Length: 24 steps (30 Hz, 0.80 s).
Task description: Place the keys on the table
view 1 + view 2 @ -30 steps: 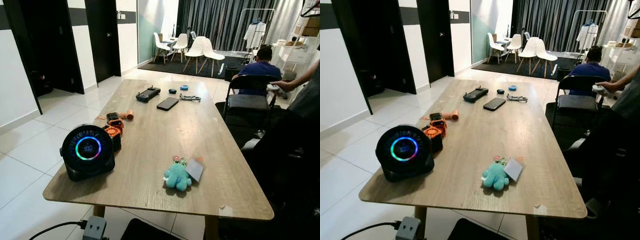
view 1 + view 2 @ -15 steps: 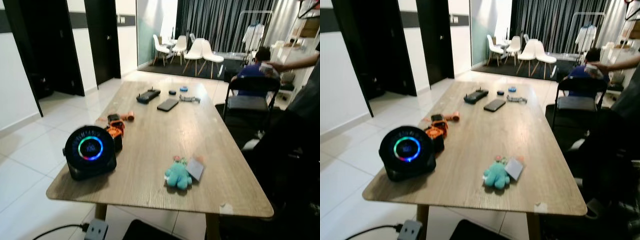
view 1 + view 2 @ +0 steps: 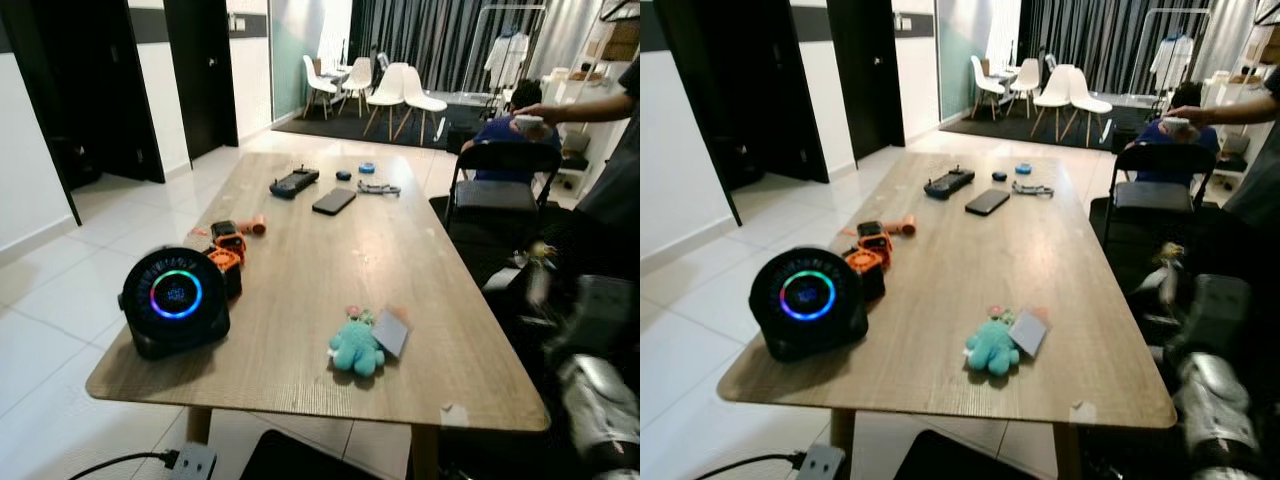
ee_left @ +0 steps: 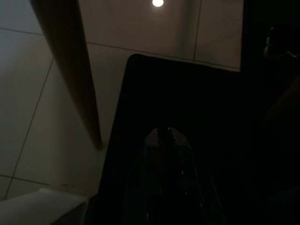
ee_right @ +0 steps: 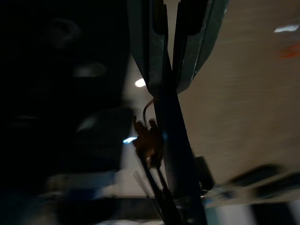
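Note:
My right gripper [image 3: 1162, 268] is raised beside the table's right edge, blurred, on its silver arm [image 3: 1215, 405]. In the right wrist view its fingers [image 5: 154, 51] are pressed together on a dark strap [image 5: 176, 154], and a small brown key bunch [image 5: 149, 139] dangles beside it. The wooden table [image 3: 330, 270] lies to the left of this gripper. My left gripper [image 4: 164, 134] hangs low in the dark with its fingertips touching, over a black mat [image 4: 187, 93] beside a table leg [image 4: 70, 65].
On the table are a round black speaker with a glowing ring [image 3: 176, 300], orange tools [image 3: 228, 250], a teal plush with a card [image 3: 358, 345], a phone [image 3: 334, 201] and a controller [image 3: 294, 182]. A black chair [image 3: 498, 190] and people stand at the right.
My right arm has come up into view at the right edge with the keys hanging from it. The person's arm at the top right has lifted. The camera has shifted slightly.

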Motion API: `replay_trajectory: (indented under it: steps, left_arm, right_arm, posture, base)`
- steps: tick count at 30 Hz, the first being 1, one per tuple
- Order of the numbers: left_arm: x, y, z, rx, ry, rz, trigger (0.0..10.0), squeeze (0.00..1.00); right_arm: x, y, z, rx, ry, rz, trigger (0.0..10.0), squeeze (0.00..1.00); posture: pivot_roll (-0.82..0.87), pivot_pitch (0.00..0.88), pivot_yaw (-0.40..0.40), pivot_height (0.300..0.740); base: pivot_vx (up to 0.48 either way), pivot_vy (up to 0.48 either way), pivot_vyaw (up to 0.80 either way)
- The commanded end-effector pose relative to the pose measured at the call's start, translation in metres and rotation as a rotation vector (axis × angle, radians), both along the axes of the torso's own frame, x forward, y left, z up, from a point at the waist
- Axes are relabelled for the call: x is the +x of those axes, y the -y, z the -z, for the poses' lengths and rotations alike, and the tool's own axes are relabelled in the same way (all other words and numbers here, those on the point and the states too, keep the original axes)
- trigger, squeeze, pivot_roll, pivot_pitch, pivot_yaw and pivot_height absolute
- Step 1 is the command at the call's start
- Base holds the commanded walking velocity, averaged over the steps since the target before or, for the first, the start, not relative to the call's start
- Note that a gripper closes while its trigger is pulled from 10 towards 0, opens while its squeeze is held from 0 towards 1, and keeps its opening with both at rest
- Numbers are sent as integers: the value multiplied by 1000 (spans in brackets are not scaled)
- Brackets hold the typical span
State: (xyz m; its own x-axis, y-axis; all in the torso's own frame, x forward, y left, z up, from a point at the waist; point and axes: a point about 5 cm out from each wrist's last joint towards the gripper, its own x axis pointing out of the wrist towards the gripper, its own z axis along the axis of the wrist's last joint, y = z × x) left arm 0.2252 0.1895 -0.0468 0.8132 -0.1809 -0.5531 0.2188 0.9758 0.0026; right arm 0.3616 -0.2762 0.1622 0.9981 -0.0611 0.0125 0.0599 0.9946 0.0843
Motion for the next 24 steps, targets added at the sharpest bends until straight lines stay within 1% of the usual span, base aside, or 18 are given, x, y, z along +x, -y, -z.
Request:
replay_trajectory:
  steps: [1,2,3,4,5,7,8,10,12,14,16,17,18,21,23,24]
  left_arm:
    - [-6,-7,4,17,-33,-18,10000,0]
    - [-6,-8,4,17,-33,-24,10000,0]
    - [-6,-8,4,17,-33,-24,10000,0]
    - [-6,-9,4,17,-34,-29,10000,0]
    - [-6,-9,4,17,-34,-29,10000,0]
    - [-7,-10,4,18,-36,-34,10000,0]
    - [-7,-10,4,18,-36,-34,10000,0]
    - [-7,-11,5,16,-38,-39,10000,0]
    - [-8,-11,5,16,-40,-41,10000,0]
    - [-8,-11,5,16,-41,-41,10000,0]
    - [-8,-12,5,14,-44,-42,10000,0]
    - [-8,-12,5,14,-44,-42,10000,0]
    - [-8,-12,5,11,-46,-43,10000,0]
    - [-8,-12,5,5,-45,-50,10000,0]
    - [-8,-12,5,4,-45,-52,10000,0]
    - [-7,-12,5,-2,-45,-61,10000,0]
  right_arm:
    - [7,-22,7,-2,-63,-113,10000,0]
    - [11,-34,7,0,-75,-169,10000,0]
    - [11,-34,7,0,-75,-169,10000,0]
    - [14,-45,8,3,-87,-222,10000,0]
    - [14,-45,8,3,-87,-222,10000,0]
    - [17,-62,11,-2,-111,-313,10000,0]
    - [17,-62,11,-2,-111,-313,10000,0]
    - [15,-78,17,-18,-142,-419,10000,0]
    - [14,-88,19,-25,-152,-479,10000,0]
    - [13,-91,20,-26,-153,-499,10000,0]
    - [8,-108,19,-18,-126,-621,10000,0]
    - [8,-108,19,-18,-126,-621,10000,0]
    - [4,-119,17,-11,-98,-709,10000,0]
    - [2,-127,13,-4,-71,-763,10000,0]
    - [2,-127,13,-2,-68,-771,10000,0]
    - [5,-129,6,-11,-38,-769,10000,0]
  posture:
    - [30,29,-9,740]
    - [32,28,-11,740]
    - [32,28,-11,740]
    - [32,27,-11,740]
    - [32,27,-11,740]
    - [32,25,-13,740]
    - [32,25,-13,740]
    - [30,26,-13,740]
    - [28,26,-11,740]
    - [28,26,-11,740]
    - [24,28,-8,740]
    - [24,28,-8,740]
    - [24,28,-6,740]
    - [24,29,-6,740]
    - [24,29,-6,740]
    - [23,29,-4,740]
  base:
    - [0,0,0]
    - [0,0,0]
    - [0,0,0]
    - [0,0,0]
    - [0,0,0]
    - [0,0,0]
    - [0,0,0]
    - [0,0,0]
    - [0,0,0]
    - [0,0,0]
    - [0,0,0]
    - [0,0,0]
    - [0,0,0]
    - [0,0,0]
    - [0,0,0]
    - [0,0,0]
